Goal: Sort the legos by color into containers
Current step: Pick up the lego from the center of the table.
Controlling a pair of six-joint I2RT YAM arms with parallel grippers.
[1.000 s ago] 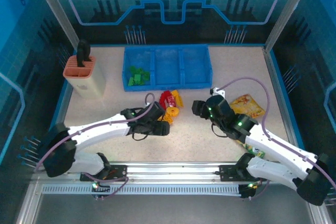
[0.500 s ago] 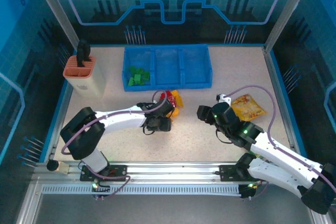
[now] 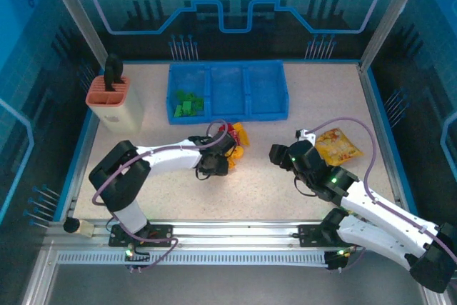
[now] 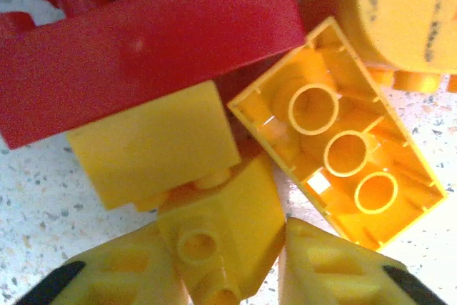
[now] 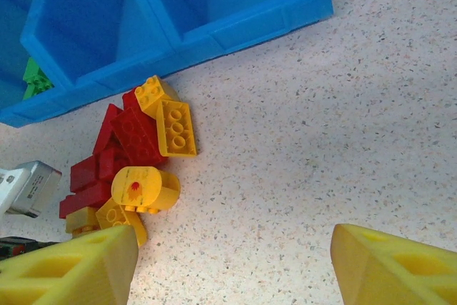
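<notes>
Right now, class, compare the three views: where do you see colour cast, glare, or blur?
Top external: blue cast across the walls. Left wrist: pale glare spot on the red brick. Right wrist: speckled table sharp, yellow fingers soft.

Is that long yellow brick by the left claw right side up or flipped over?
Flipped over: the yellow brick shows its hollow underside with three round tubes.

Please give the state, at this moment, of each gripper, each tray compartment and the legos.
Left gripper: shut on a small yellow lego.
Right gripper: open, holding nothing.
Left compartment: holds the green legos.
Middle compartment: empty.
Right compartment: empty.
Red and yellow legos: piled on the table, not sorted.
</notes>
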